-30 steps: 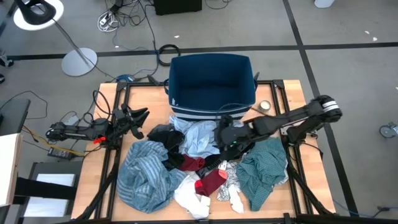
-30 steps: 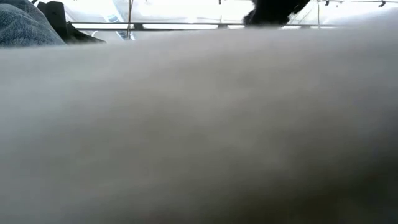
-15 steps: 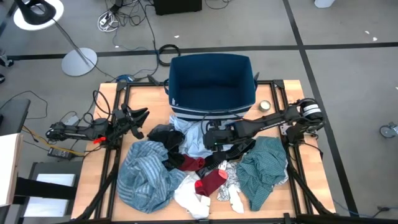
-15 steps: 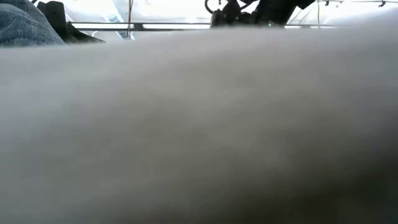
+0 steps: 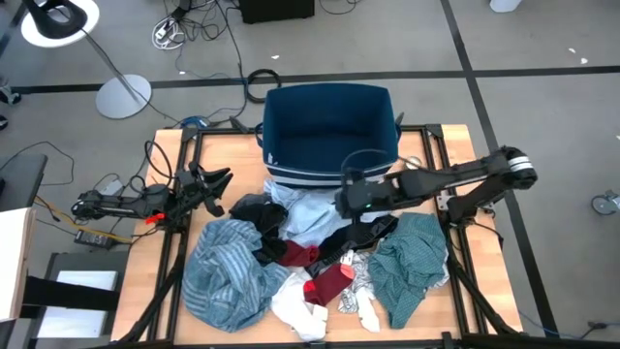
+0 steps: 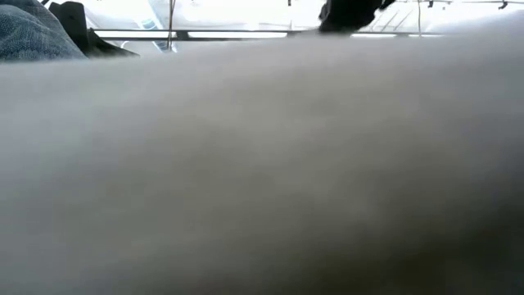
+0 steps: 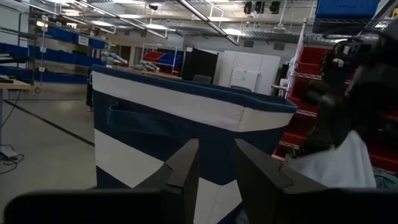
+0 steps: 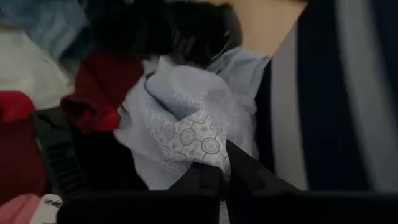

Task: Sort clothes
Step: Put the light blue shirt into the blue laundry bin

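Observation:
The clothes lie heaped on the table's middle and near part: a blue striped garment (image 5: 228, 271), a teal green one (image 5: 412, 257), dark red (image 5: 329, 281), white (image 5: 295, 305) and black (image 5: 257, 208) pieces. A light blue patterned garment (image 5: 308, 215) lies on the pile in front of the dark blue bin (image 5: 329, 126). My right gripper (image 5: 347, 197) is shut on it at its right edge, close to the bin's front. My left gripper (image 5: 221, 180) waits open at the table's left, clear of the pile; the bin (image 7: 186, 118) shows beyond its fingers. My right gripper pinches a bunched-up fold of the light blue garment (image 8: 202, 146) between its two fingers (image 8: 249, 171). It reaches in from the table's right, slanting down. The held part is raised a little; the rest of the garment (image 5: 300, 223) still lies on the pile.
The bin stands at the far middle, its striped wall (image 8: 329, 99) right beside the held cloth. A small round roll (image 5: 414, 165) lies to the bin's right. Black rails (image 5: 436, 155) run along both table sides. Pale cloth (image 6: 262, 164) fills the low view.
My right gripper went down toward the table's left onto the light blue garment and shut on it. It then drew back up toward the bin, raising that garment's right edge while the rest stayed on the pile.

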Action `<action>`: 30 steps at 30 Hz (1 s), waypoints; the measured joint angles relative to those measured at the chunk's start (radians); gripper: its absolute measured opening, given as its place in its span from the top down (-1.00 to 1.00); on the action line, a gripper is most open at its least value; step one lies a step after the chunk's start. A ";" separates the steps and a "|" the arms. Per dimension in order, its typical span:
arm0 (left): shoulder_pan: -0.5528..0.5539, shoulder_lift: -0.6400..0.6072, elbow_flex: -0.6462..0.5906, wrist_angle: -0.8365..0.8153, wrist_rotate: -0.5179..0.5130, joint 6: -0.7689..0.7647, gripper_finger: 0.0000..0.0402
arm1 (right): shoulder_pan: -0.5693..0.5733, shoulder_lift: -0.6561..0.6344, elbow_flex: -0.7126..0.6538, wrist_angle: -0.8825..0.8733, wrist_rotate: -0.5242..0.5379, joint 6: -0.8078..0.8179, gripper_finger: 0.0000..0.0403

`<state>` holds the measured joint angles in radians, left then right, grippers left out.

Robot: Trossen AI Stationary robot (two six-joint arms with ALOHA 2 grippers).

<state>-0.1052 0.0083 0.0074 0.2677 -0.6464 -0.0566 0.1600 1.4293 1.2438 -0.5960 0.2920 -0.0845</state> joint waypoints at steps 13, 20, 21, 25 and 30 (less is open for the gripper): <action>0.000 0.000 0.000 0.005 0.000 0.000 0.47 | 0.003 -0.200 0.000 0.163 0.135 -0.016 0.99; 0.000 0.000 0.000 0.004 0.032 0.000 0.47 | -0.005 -0.219 0.000 0.439 0.137 -0.134 1.00; 0.000 0.000 0.000 -0.001 0.063 0.000 0.47 | -0.008 -0.219 0.000 0.489 0.135 -0.155 1.00; 0.000 0.010 0.000 -0.020 0.171 -0.033 0.47 | -0.027 -0.203 0.000 0.720 0.124 -0.243 1.00; 0.000 0.071 0.000 -0.048 0.196 -0.112 0.47 | -0.080 -0.170 0.000 1.002 0.018 -0.325 1.00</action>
<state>-0.1057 0.0790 0.0073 0.2199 -0.4500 -0.1685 0.0803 1.2598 1.2438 0.4060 0.3096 -0.4096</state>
